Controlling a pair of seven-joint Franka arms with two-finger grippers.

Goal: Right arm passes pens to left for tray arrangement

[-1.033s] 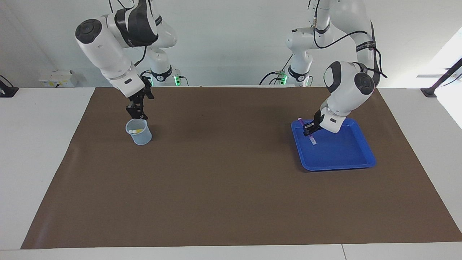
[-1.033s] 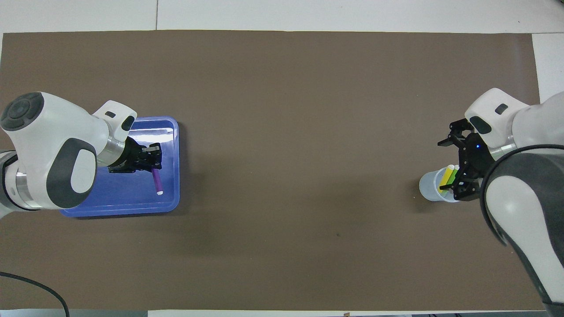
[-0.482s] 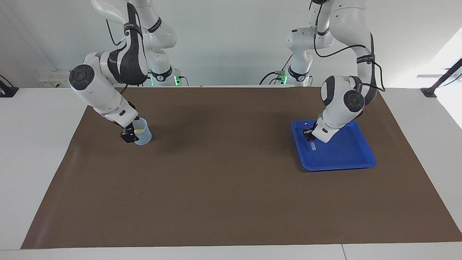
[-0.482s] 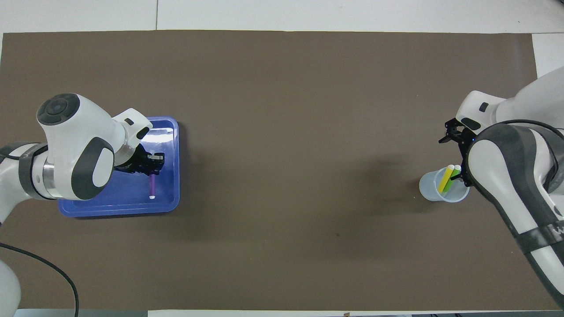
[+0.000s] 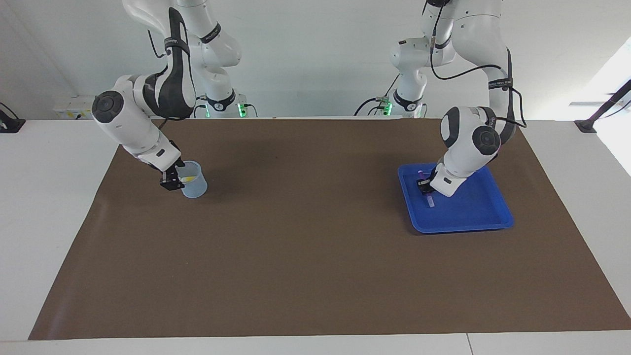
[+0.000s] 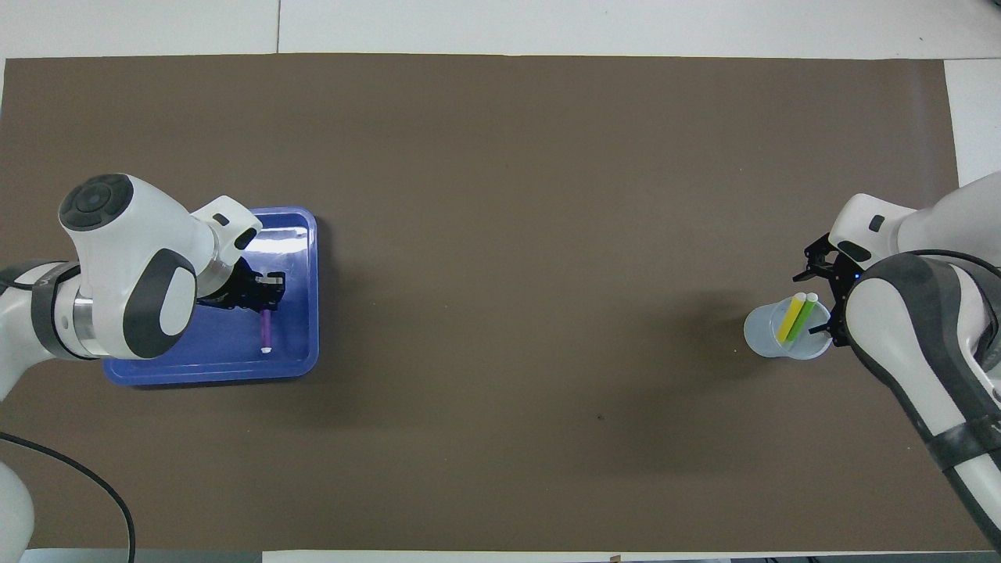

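Observation:
The blue tray (image 5: 471, 209) (image 6: 223, 367) lies toward the left arm's end of the table. My left gripper (image 5: 424, 186) (image 6: 267, 295) is low inside it, shut on the purple pen (image 5: 431, 200) (image 6: 267, 332). That pen lies almost flat, with its pale end near the tray floor. A yellow pen (image 6: 790, 317) (image 5: 188, 178) and a green pen (image 6: 803, 319) lean in a translucent cup (image 5: 193, 183) (image 6: 770, 336) toward the right arm's end. My right gripper (image 5: 171, 181) (image 6: 817, 299) is down at the cup's rim, beside the green pen, its jaws apart and holding nothing.
A brown mat (image 5: 305, 246) covers most of the white table. The tray and the cup stand far apart at its two ends, both in the half nearer to the robots. A dark cable (image 6: 94, 489) lies near the left arm's base.
The right gripper has dropped from above the cup to its rim. The left gripper has lowered the purple pen from a tilt to nearly flat in the tray.

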